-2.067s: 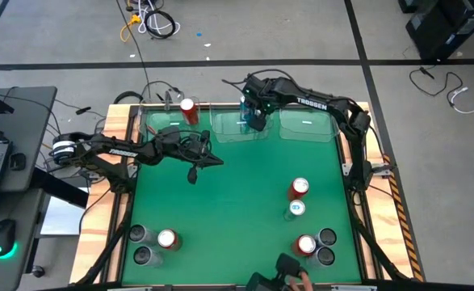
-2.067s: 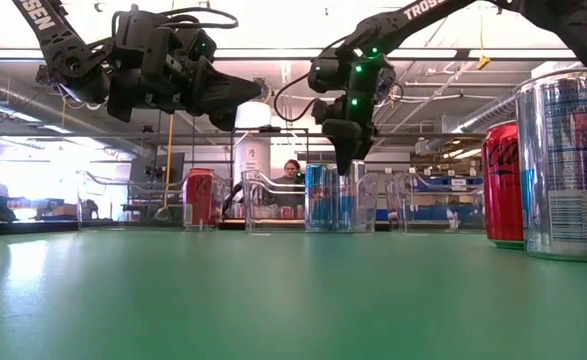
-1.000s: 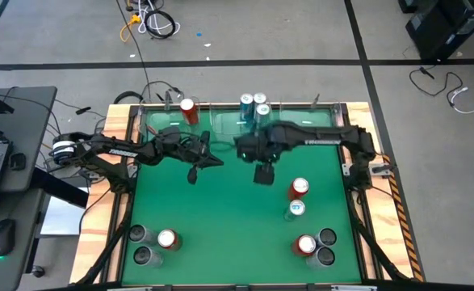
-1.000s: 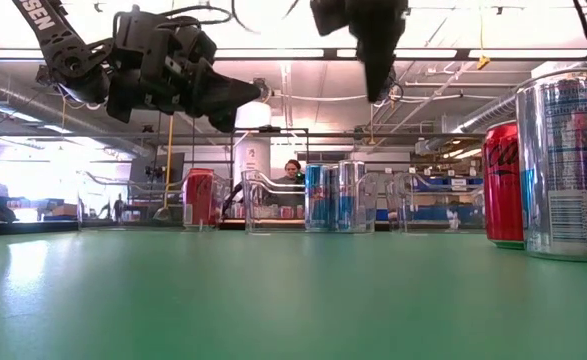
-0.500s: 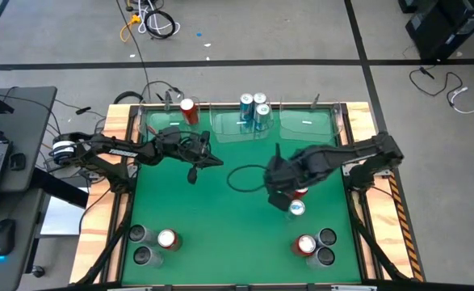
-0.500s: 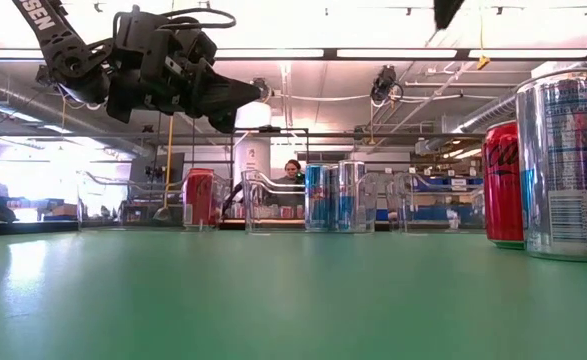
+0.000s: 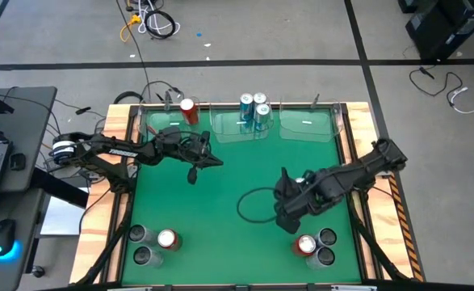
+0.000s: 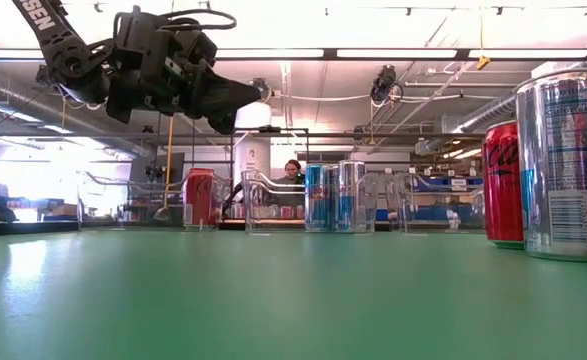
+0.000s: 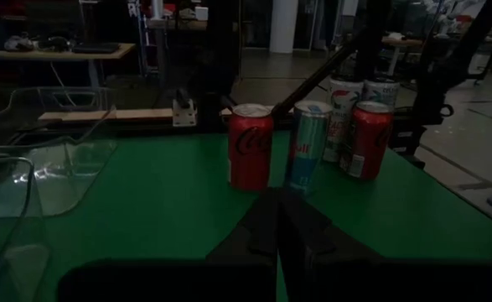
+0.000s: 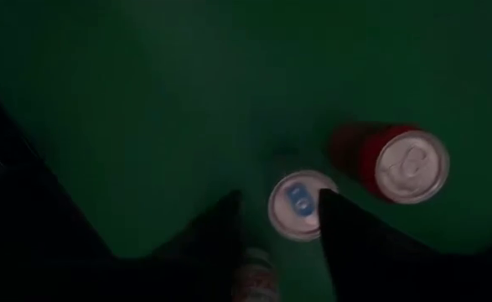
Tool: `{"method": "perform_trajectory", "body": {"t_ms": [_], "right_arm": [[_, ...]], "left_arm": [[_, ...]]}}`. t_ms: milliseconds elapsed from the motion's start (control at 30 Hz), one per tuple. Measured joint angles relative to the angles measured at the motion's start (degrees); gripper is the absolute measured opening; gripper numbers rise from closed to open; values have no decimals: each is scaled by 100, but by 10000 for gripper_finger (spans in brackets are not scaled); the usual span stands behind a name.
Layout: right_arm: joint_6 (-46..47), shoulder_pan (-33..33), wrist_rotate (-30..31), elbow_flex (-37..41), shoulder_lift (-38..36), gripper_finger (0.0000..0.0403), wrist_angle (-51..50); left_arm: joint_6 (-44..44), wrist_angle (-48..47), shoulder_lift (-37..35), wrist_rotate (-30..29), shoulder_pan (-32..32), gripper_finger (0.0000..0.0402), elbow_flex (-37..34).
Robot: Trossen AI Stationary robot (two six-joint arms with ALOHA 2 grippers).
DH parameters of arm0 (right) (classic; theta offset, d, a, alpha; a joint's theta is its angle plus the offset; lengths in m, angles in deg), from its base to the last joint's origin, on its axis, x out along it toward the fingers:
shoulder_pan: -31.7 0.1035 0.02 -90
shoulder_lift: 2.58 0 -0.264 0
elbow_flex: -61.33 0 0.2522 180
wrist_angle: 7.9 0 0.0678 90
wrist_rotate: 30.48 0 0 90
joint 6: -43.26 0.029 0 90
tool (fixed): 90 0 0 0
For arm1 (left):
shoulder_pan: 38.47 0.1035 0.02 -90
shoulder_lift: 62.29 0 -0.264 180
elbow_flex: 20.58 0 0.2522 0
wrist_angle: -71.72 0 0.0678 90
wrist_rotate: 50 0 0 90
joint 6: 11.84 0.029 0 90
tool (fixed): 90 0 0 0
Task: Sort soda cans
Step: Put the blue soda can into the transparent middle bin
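From above I see a green table (image 7: 220,202) with my right gripper (image 10: 279,220) hovering over its right-hand middle, fingers parted to a middling gap. In the right wrist view those fingers straddle the silvery top of a blue can (image 10: 297,205), with a red can (image 10: 401,164) standing just beside it. That closeness is my main worry: as I judge it, one finger has to come down into the narrow space between the two cans, and if it lands on the red can's rim it could tip or shove it. A grip closed off-centre might also skid the blue can sideways. Nearer the front right corner, a red can (image 7: 305,244) and two grey cans (image 7: 326,237) sit bunched together, close under the arm. My left gripper (image 7: 195,158) waits closed and empty above the far left of the table. Three blue cans (image 7: 253,108) already stand in the middle clear bin (image 7: 228,129) at the far edge, one red can (image 7: 189,110) at the left bin, and three more cans (image 7: 152,242) wait at the front left corner.
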Motion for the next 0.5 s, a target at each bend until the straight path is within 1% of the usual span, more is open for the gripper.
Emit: {"method": "perform_trajectory", "body": {"t_ms": [200, 300, 400, 500], "right_arm": [[396, 220, -21, 1, 152, 270, -7], [397, 275, -8, 1, 240, 320, -9], [271, 293, -20, 1, 339, 356, -10], [162, 316, -74, 88, 366, 379, -7]], "left_arm": [[0, -20, 0, 67, -28, 5, 0], [3, -23, 0, 70, -50, 5, 0], [4, -33, 0, 70, -68, 5, 0], [24, -73, 0, 71, -73, 5, 0]]}}
